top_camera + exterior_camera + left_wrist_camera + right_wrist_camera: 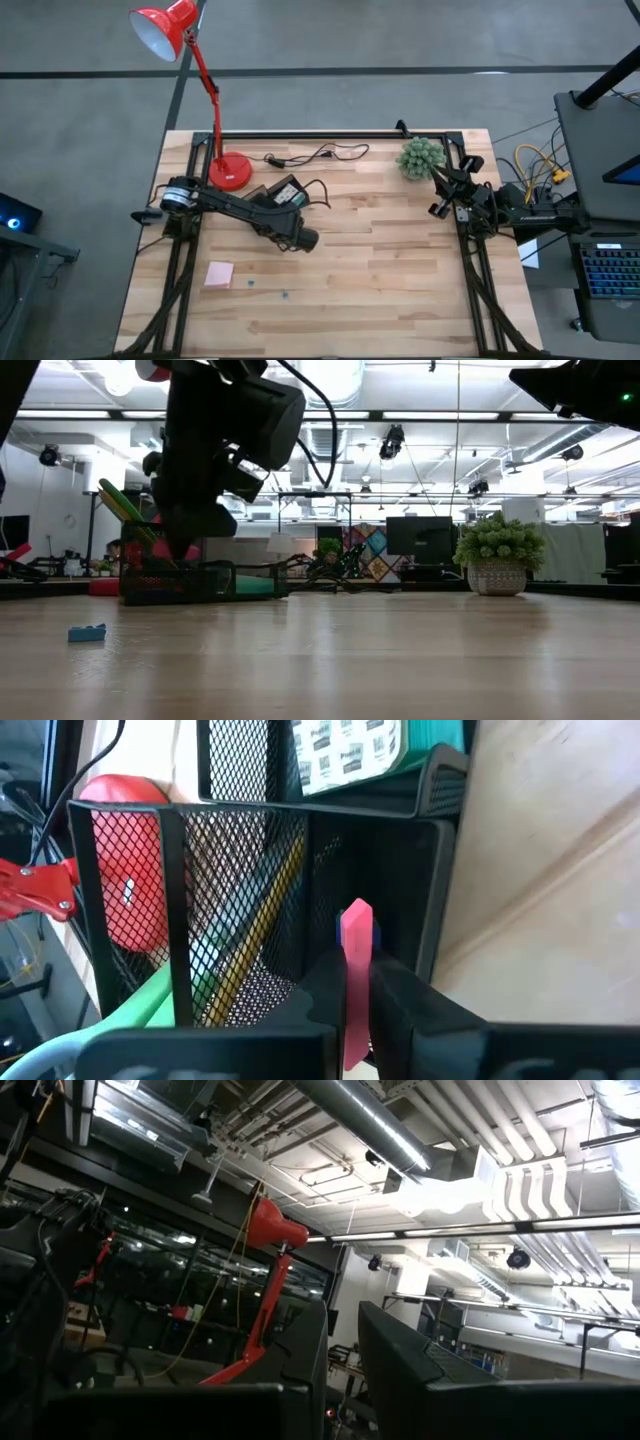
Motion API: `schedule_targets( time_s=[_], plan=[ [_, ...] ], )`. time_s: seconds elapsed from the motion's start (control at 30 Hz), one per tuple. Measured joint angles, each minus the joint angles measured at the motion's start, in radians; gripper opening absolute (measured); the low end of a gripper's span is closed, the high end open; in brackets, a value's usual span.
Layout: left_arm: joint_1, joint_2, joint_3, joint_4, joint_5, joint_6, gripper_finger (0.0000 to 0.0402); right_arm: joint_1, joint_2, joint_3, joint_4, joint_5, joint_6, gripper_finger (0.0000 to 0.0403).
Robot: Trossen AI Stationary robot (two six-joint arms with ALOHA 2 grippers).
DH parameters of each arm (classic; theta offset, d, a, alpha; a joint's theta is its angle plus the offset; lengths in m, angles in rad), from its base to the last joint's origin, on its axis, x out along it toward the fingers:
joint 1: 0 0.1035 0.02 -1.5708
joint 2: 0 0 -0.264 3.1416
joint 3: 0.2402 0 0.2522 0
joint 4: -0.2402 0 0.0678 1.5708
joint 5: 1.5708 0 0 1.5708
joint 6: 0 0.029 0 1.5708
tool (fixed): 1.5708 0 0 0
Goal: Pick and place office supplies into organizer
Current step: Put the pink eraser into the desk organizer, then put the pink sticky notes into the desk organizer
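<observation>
White block (350, 755) label print too blurred.

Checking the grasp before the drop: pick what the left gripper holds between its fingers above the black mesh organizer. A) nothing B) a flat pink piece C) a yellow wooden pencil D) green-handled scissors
B: in the left wrist view the left gripper is shut on a flat pink piece, which stands up between its dark fingers over a compartment of the black mesh organizer.
</observation>
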Motion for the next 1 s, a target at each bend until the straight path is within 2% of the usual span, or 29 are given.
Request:
schedule_targets(
  time_s=[0.83,1.0],
  plan=[
    [0.000,0.000,-0.035,0.007,0.001,-0.004,0.0124,0.000,0.000,0.000,0.000,0.000,-0.001,0.0052],
    [0.000,0.000,-0.034,0.008,0.001,0.038,0.0144,0.000,0.000,0.000,0.000,0.000,-0.001,0.0052]
  ],
)
